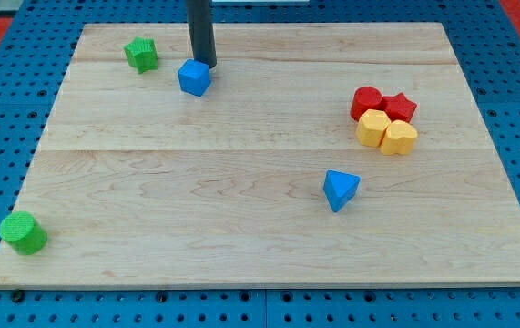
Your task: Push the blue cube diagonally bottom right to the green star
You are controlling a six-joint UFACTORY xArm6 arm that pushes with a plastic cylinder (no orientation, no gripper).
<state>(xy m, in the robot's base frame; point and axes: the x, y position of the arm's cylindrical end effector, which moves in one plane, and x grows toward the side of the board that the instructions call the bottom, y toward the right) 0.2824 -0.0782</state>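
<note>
The blue cube (194,77) sits near the view's top, left of centre, on the wooden board (241,182). The green star (140,55) lies up and to the left of it, a short gap between them. My tip (206,65) is at the cube's upper right edge, touching or almost touching it. The dark rod rises straight up out of the view's top.
A green cylinder (24,232) stands at the board's bottom left corner. A blue triangular block (340,189) lies right of centre. At the right, a red cylinder (366,102), a red star (399,107) and two yellow blocks (387,133) cluster together.
</note>
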